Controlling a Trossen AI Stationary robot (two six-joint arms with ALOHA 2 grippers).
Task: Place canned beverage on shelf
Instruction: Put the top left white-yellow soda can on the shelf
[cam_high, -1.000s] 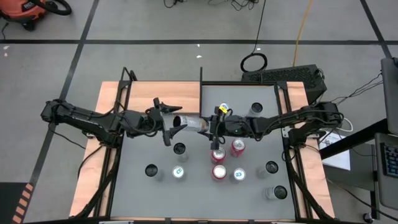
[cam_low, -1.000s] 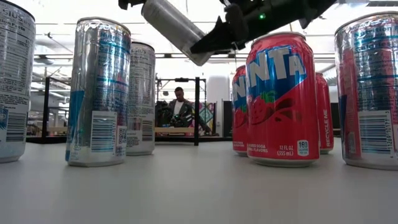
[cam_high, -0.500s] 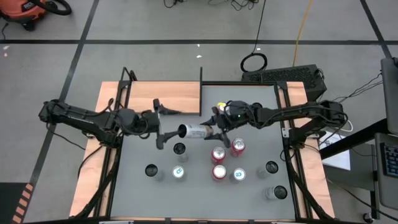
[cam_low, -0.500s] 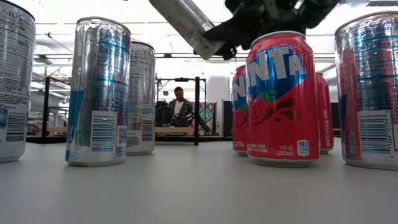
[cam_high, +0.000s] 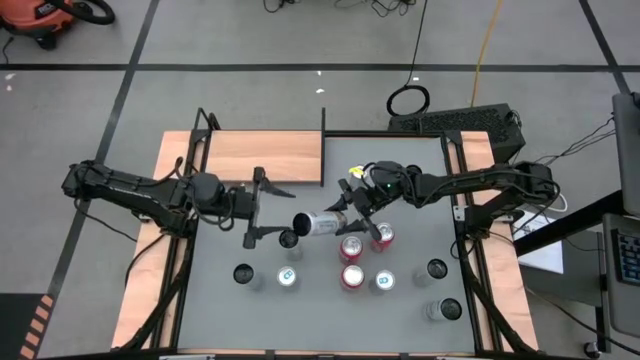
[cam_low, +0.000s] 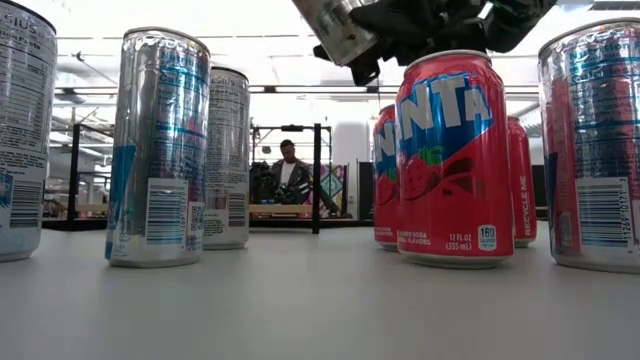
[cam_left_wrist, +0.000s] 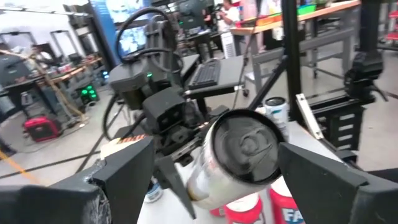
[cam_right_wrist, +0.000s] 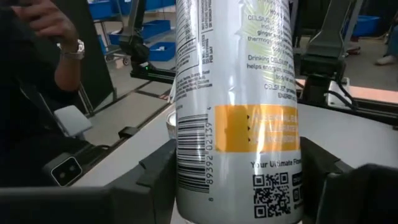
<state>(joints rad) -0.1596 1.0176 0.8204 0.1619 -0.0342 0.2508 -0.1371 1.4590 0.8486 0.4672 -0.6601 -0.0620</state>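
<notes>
Holding the silver can (cam_high: 318, 223) on its side above the table, your right gripper (cam_high: 350, 213) has its jaws clamped across the can's body near one end, and the rest of the can sticks out sideways past the fingertips toward the left arm. The left gripper (cam_high: 258, 208) sits just off the can's free end with its jaws spread wide and nothing between them; in the left wrist view the can's end face (cam_left_wrist: 247, 146) lies off-centre between the two fingers (cam_left_wrist: 127, 171), close to the right-hand one.

Treat the can as a rigid, smooth cylinder: slick printed metal that will likely twist in the jaws if you swing it quickly, since the grip is far from the middle. Its walls look thin, so I judge that a hard squeeze could dent them. You cannot tell from here whether it is full or empty; assume the heavier case.

Take hold around the mid-body, pads on opposite sides of the curve, not on the rim.

The shelf (cam_high: 265, 155) lies beyond the left gripper's fingertips, apart from the can, and its board looks bare. Other cans (cam_high: 352, 276) stand on the table just under the right gripper's jaws, so keep height.
</notes>
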